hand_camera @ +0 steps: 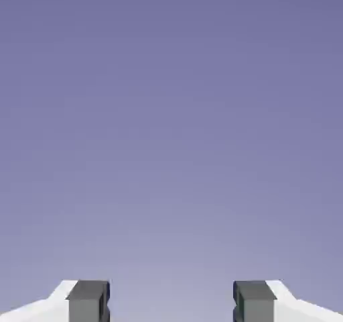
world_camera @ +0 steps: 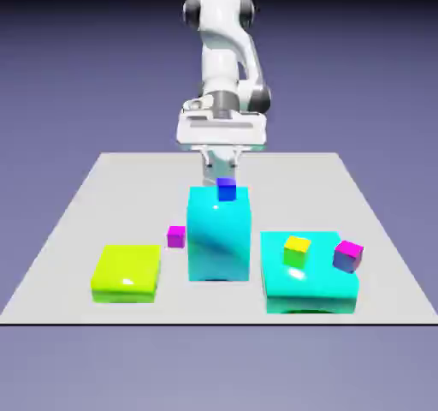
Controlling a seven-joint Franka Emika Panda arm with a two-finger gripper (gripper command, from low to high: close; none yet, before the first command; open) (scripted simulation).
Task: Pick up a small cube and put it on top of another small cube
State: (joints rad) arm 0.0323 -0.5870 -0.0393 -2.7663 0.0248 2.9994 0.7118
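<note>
The small magenta cube lies on the table, between the flat yellow-green block and the tall cyan block. The small yellow cube rests on top of the low cyan block at the exterior view's right. My gripper hangs behind the tall cyan block, well away from both cubes. In the hand view the gripper is open, its grey fingertips wide apart with only blue-violet backdrop between them.
A small blue cube sits on the tall cyan block's top, just in front of my fingers. A magenta cube with a bluish-orange side lies on the low cyan block beside the yellow cube. A flat yellow-green block lies at the left.
</note>
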